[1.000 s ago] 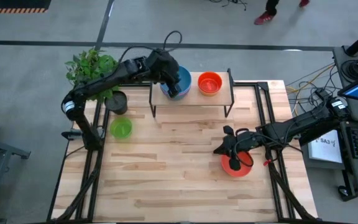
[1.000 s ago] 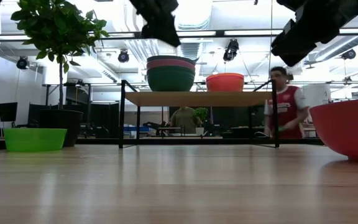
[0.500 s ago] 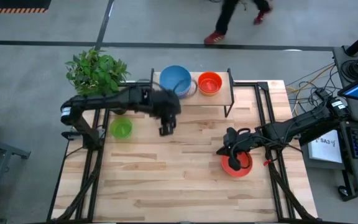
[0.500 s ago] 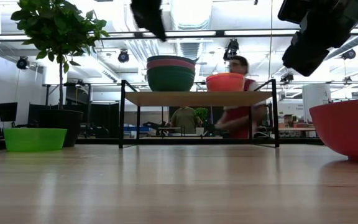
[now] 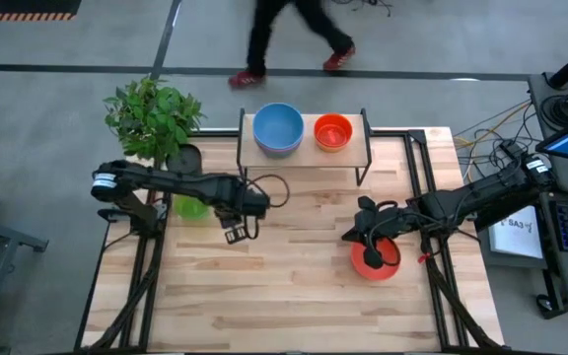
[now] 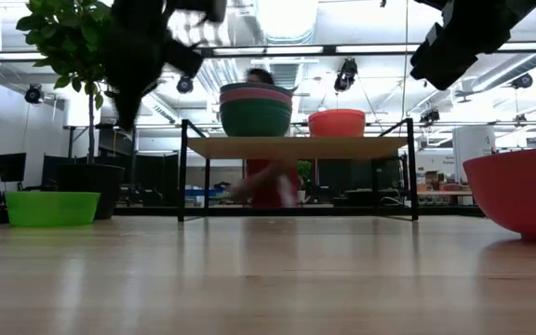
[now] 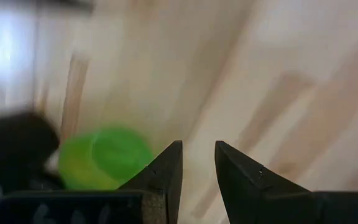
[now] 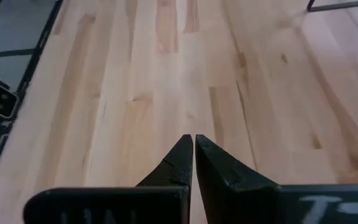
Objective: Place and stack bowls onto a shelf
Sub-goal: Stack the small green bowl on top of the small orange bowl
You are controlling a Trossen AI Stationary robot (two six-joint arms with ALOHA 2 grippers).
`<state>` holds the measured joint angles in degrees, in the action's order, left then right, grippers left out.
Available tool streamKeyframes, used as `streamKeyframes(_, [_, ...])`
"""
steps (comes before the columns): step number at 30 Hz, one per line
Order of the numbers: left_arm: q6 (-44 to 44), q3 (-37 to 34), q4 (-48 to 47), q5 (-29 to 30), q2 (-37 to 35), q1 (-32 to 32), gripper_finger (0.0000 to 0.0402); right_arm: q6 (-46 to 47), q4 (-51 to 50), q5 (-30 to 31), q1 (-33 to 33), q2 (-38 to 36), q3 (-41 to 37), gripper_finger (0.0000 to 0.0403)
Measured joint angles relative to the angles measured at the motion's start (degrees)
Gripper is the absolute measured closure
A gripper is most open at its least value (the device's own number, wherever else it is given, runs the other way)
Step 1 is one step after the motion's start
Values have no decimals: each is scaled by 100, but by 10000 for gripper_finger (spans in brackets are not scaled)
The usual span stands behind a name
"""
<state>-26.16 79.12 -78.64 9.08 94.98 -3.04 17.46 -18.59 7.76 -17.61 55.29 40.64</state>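
The left gripper (image 5: 235,235) hovered, fingers narrowly apart and empty, right of the lime green plastic bowl (image 5: 191,206); the right gripper (image 5: 350,237), fingers pressed together, hung beside the red plastic bowl (image 5: 377,260).

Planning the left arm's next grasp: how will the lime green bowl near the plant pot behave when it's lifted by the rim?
The lime green bowl looks like thin plain plastic, so probably light and fairly stiff. Its smooth rim may slip in a narrow pinch. It sits upright with a wide mouth, so it is more likely to slide than tip if nudged.
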Motion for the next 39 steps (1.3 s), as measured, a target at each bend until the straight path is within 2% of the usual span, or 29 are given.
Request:
streamKeyframes(6, [-1132,-1207,-33,259,-55,110,325,-59,2,32,0,0,0,394])
streamKeyframes(14, [-1786,-2209,107,540,-59,145,325,-154,2,105,0,0,0,394])
streamKeyframes(24, [-1850,-2414,617,725,-59,159,323,-95,28,132,0,0,0,394])
streamKeyframes(33, [-1984,-2716,1124,834,-59,283,275,-97,44,134,0,0,0,394])
streamKeyframes(39, [-2048,-2849,1409,993,-59,283,278,-95,44,134,0,0,0,394])
